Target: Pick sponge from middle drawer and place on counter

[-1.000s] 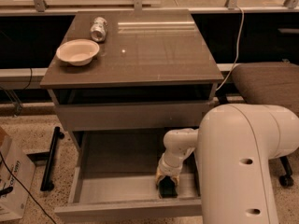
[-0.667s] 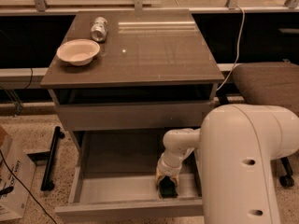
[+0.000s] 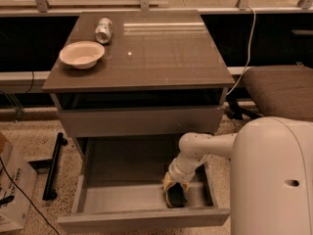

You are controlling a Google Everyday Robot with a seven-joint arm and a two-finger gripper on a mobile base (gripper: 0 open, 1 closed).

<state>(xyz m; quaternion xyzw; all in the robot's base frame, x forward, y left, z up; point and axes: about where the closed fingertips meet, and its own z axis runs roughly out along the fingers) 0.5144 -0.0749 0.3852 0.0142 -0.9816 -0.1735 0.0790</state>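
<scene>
Two things on brown-grey desk (image 3: 166,58): pale bowl (image 3: 81,54), metal can (image 3: 103,30).
Gripper (image 3: 176,190) in grey middle drawer (image 3: 122,198), jaws part open around dark green sponge (image 3: 176,199), lengthwise front-to-back.

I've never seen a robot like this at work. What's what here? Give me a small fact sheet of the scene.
gripper: down inside the open drawer, near its front wall, at the sponge
sponge: dark, lying on the drawer floor
middle drawer: pulled out; nothing else seen inside
counter: carries a bowl and a can
bowl: pale, upright, toward the picture's left edge
can: on its side, behind the bowl
task progress: sponge not yet on the counter
</scene>
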